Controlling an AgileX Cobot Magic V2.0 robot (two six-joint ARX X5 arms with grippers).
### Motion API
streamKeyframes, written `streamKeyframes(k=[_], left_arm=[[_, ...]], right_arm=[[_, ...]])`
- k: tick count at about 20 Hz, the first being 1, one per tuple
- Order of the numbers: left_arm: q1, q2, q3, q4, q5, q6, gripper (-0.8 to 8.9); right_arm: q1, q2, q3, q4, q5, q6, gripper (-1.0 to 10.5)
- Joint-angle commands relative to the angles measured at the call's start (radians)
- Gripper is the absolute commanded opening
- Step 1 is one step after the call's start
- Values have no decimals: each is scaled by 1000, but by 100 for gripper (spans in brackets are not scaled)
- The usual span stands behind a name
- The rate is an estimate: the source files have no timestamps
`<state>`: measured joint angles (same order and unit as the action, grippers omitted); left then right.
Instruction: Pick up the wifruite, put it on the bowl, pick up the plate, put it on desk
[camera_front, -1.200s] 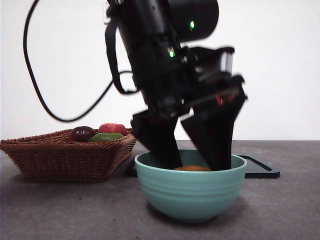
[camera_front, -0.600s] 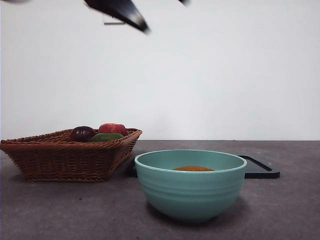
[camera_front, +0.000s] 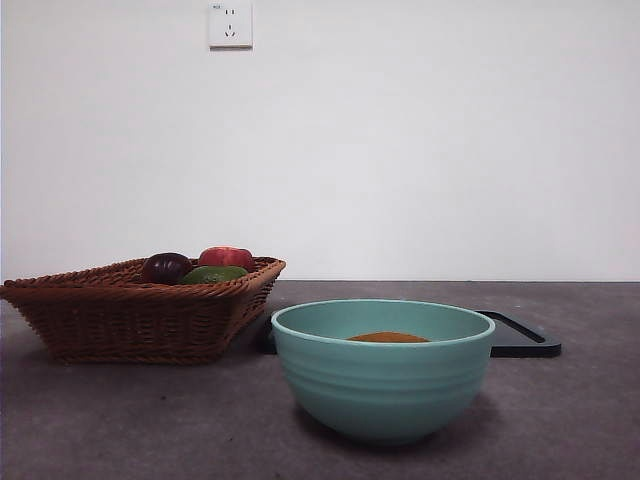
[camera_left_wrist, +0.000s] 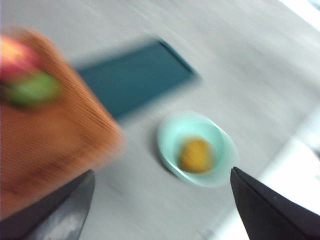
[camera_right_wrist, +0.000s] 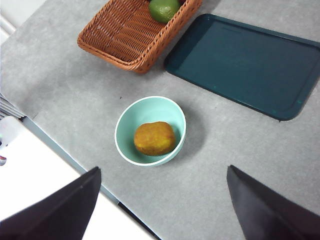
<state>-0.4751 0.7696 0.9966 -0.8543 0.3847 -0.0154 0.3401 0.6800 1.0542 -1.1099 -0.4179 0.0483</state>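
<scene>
The left pincer (camera_left_wrist: 160, 210), open and empty, has lifted clear out of the front view, leaving the wifruite (camera_front: 388, 337) inside the bowl (camera_front: 383, 385) at lower centre, so the dark tray (camera_right_wrist: 245, 62) comes next; the right pincer (camera_right_wrist: 162, 210) waits open.

The bowl (camera_front: 383, 372) looks like glazed ceramic, smooth with a soft sheen and faint ridges round its wall. The wifruite (camera_right_wrist: 154, 138) inside has dull, slightly rough skin. The basket (camera_front: 140, 310) is woven wicker, coarse and matt. In it, the red fruit (camera_front: 226, 257) and the dark fruit (camera_front: 165, 267) look smooth and faintly glossy, as does the green fruit (camera_right_wrist: 164, 8). The tray (camera_right_wrist: 245, 64) seems smooth, dark plastic with a low shine. The desk (camera_right_wrist: 75, 95) is matt and finely speckled.
</scene>
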Motion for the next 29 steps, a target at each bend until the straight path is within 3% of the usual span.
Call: streamKeyframes(k=[1, 3, 18, 25, 29], left_arm=[[-3, -29, -71, -31, 137, 16, 433], [-3, -45, -117, -74, 209, 34, 428], [-3, -45, -127, -55, 211, 49, 428], [-3, -45, -127, -52, 211, 49, 428], [-3, -45, -127, -43, 211, 49, 429]], right_arm=[[5, 16, 15, 14, 1, -8, 402], [5, 26, 15, 17, 1, -9, 402], [11, 125, -29, 38, -1, 25, 401], [118, 191, -318, 413, -9, 202, 400], [180, 306, -362, 562, 19, 233, 323]])
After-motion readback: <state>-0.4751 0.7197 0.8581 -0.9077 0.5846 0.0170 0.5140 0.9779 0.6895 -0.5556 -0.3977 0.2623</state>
